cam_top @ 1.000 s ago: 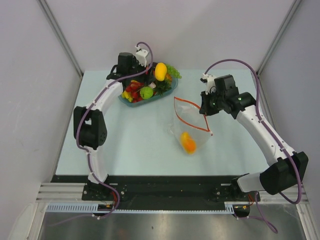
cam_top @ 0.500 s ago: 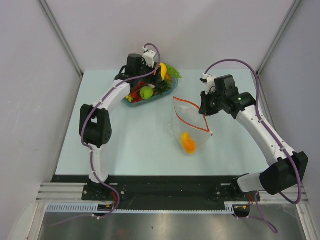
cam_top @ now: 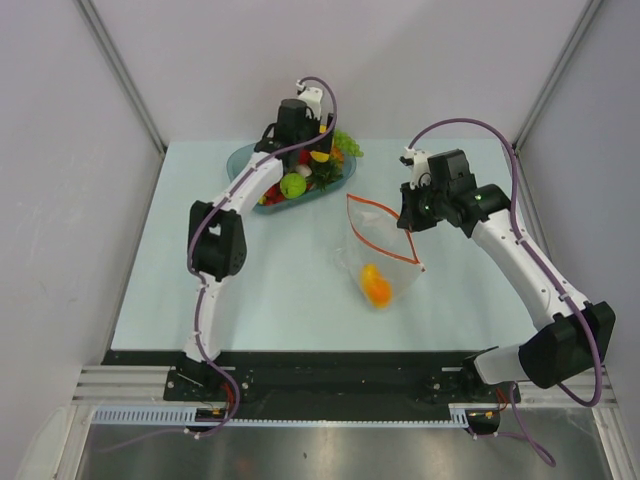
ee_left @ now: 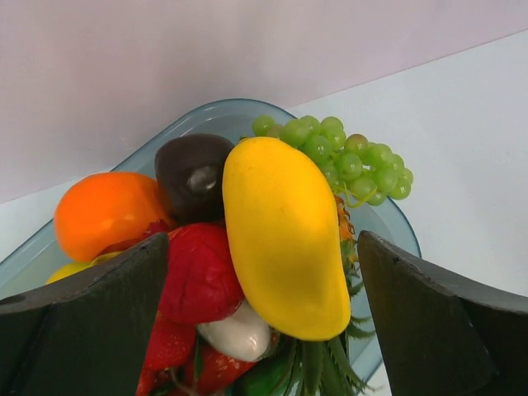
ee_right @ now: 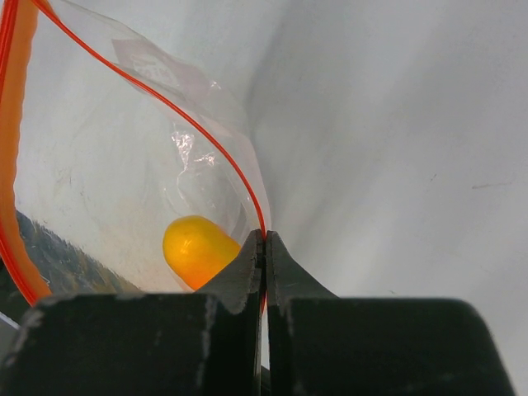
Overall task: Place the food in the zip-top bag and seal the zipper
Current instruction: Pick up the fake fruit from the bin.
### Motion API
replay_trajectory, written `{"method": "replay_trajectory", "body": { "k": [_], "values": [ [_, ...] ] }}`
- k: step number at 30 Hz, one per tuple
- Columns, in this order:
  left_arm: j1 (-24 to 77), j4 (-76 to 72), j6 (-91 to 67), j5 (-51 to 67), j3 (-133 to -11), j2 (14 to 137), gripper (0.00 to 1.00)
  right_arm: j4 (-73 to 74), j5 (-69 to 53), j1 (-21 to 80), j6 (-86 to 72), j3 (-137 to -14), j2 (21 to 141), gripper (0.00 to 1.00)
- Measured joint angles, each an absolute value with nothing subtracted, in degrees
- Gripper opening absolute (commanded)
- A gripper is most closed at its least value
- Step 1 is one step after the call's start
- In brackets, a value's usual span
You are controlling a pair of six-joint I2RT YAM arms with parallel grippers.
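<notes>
as seen from above, the left arm was stretched to the far side of the table (cam_top: 250, 280), and the left gripper (cam_top: 318, 150) was held over the teal oval tray (cam_top: 240, 158), where most of the food was piled. its jaws were spread wide; in the left wrist view the dark fingers (ee_left: 91, 322) were seen one at each side of a yellow mango (ee_left: 285, 239), which lay on top of the heap and was not gripped. whether the right-hand finger touched the mango could not be told. to the left of the mango an orange fruit (ee_left: 103, 210), a dark rounded piece (ee_left: 194, 173) and a red piece (ee_left: 198, 272) were packed together. behind it, green grapes (ee_left: 346, 157) were draped over the tray's rim, and a white piece (ee_left: 239, 334) was tucked beneath it. a round green fruit (cam_top: 293, 185) was seen at the tray's near side.

right of the tray and apart from it, the zip-top bag (cam_top: 400, 280) was laid on the table with its mouth open toward the far side — one yellow-orange piece (cam_top: 376, 284) was already lodged inside, near the bottom. the zipper (ee_right: 12, 124) was traced as a red-orange strip round the open mouth. farther right, the right gripper (cam_top: 410, 225) was pressed together on the zipper, with the thin strip pinched between its fingertips in the right wrist view.
</notes>
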State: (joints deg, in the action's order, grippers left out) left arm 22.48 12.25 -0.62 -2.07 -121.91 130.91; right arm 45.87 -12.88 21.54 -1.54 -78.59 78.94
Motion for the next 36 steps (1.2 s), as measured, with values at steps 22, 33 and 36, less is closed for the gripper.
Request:
{"method": "replay_trajectory", "body": {
  "k": [22, 33, 36],
  "values": [
    [22.96, 12.84, 0.47, -4.32, -125.25, 136.9, 0.63, 45.39, -12.93, 21.06, -1.58, -78.54, 79.55, 0.0],
    [22.13, 14.59, 0.67, -3.11, -122.67, 127.04, 0.53, 45.21, -13.61, 20.99, -1.74, -78.54, 79.55, 0.0],
    [21.78, 15.7, 1.34, 0.4, -120.95, 121.47, 0.52, 45.12, -14.06, 21.34, -1.89, -78.54, 79.7, 0.0]
  ]
}}
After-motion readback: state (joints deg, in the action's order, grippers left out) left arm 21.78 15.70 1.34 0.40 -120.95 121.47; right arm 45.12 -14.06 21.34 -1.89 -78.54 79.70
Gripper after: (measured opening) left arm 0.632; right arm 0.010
